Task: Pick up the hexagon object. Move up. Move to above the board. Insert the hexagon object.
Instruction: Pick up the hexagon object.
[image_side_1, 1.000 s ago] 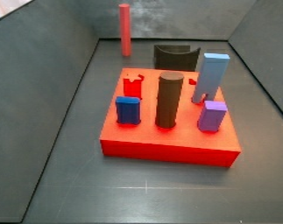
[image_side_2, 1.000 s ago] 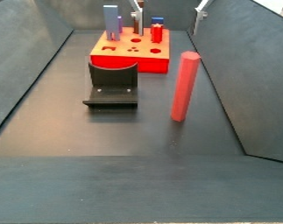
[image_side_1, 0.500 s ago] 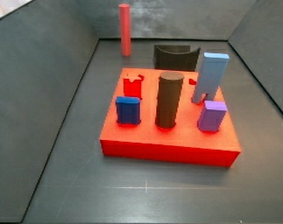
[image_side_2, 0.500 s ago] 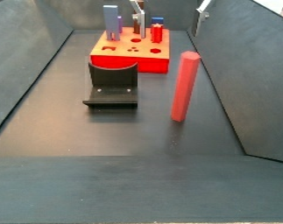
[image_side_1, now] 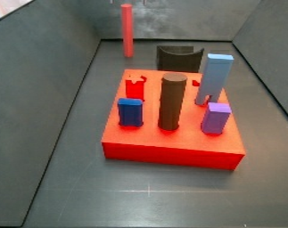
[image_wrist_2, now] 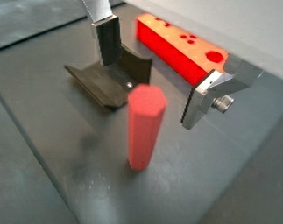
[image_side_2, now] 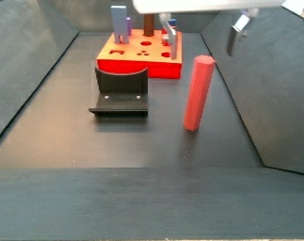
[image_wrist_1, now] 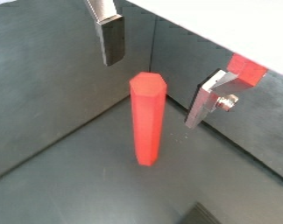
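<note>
The hexagon object (image_side_2: 199,92) is a tall, thin salmon rod standing upright on the dark floor near a wall; it also shows in a side view (image_side_1: 127,29) and in both wrist views (image_wrist_1: 147,118) (image_wrist_2: 144,127). My gripper (image_side_2: 204,26) hangs open above the rod's top, also seen in both wrist views (image_wrist_1: 151,92) (image_wrist_2: 152,93). One finger (image_wrist_1: 109,39) is on each side of the rod, and neither touches it. The board (image_side_1: 170,134) is a bright red square block away from the rod; it also shows in a side view (image_side_2: 139,58) and a wrist view (image_wrist_2: 179,48).
The board holds a dark brown cylinder (image_side_1: 172,101), a light blue post (image_side_1: 215,78), a blue peg (image_side_1: 130,111) and a purple peg (image_side_1: 217,117). A dark curved block (image_side_2: 120,89) lies between board and rod. Grey walls enclose the floor.
In a side view my gripper has shifted over so that it now straddles the space above the rod. The rod and the board have not moved.
</note>
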